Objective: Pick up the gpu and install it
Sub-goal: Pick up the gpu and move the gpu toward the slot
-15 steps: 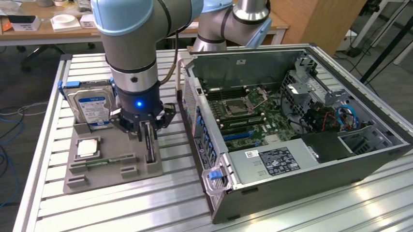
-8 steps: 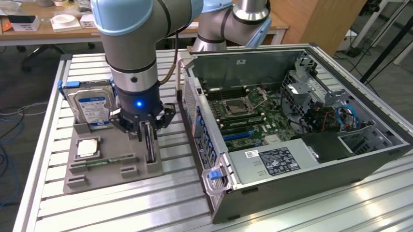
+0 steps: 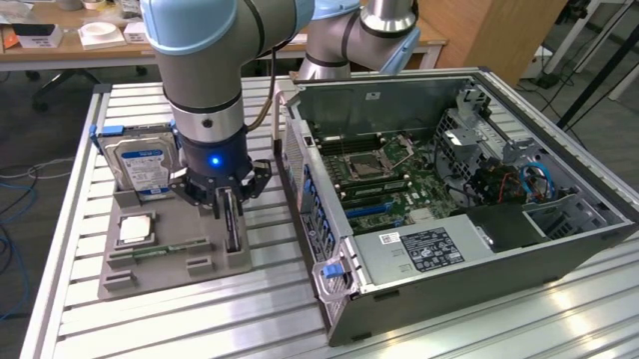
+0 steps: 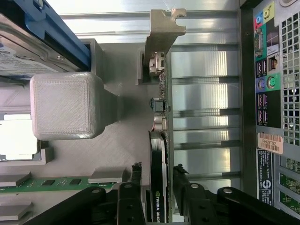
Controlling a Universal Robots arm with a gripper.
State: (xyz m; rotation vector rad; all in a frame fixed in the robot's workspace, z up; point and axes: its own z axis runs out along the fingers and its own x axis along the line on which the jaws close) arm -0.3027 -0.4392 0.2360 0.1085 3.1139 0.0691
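Standing on edge, gpu point(image 4: 158, 187) runs along the case point(image 3: 450, 288) — spread jaws straddle it.

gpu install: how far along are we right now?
Done: the gripper is down over the gpu, which stands on edge in its slot in the gray holder. In hand: the open fingers straddle the card, one on each side, not clamped on it. Left: the gpu is not yet lifted and not yet in the open computer case.
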